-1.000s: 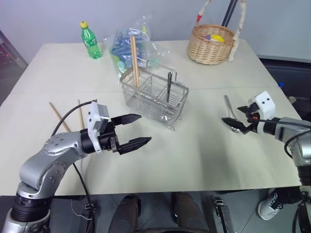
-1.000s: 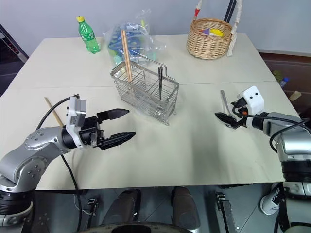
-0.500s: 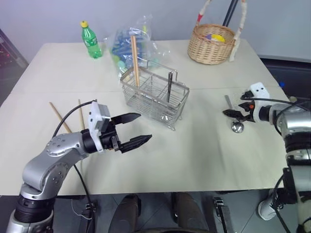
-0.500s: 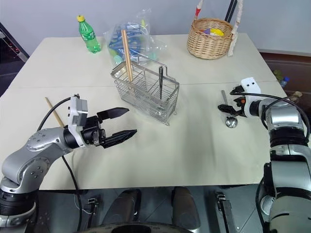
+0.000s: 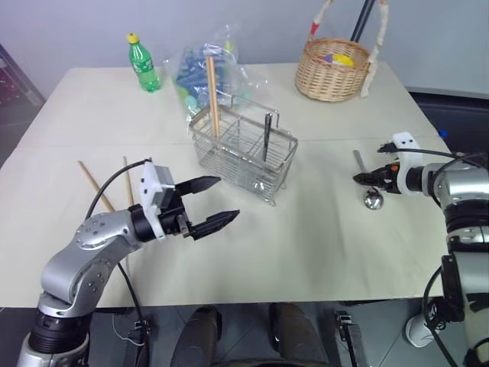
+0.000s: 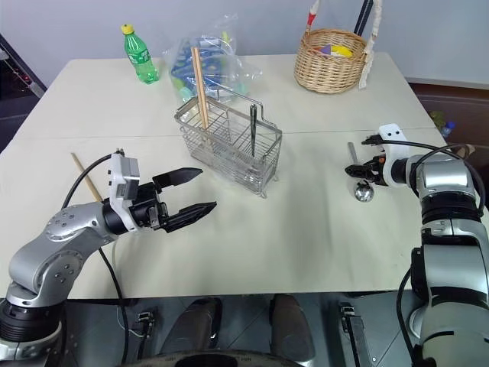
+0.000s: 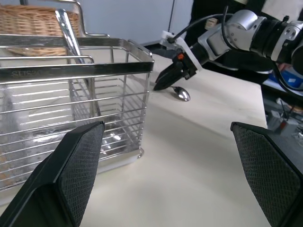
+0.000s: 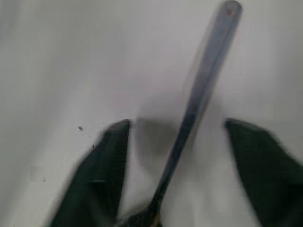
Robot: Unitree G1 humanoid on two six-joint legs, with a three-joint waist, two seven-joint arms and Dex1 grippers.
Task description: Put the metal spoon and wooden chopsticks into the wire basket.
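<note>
Right wrist view puts the metal spoon [image 8: 201, 90] flat on the table [image 5: 321, 245], its thin handle running between the two parted fingers of the right gripper [image 5: 364, 179], which straddle it without closing on it. From the head camera, spoon and gripper sit at the right middle of the frame. At centre stands the wire basket [image 5: 243, 153], with one pair of wooden chopsticks [image 5: 212, 95] upright in it beside a darker utensil [image 5: 267, 136]. At lower left hovers the left gripper [image 5: 212, 205], fingers spread wide and empty. Two loose chopsticks [image 5: 95, 185] lie at the left edge.
</note>
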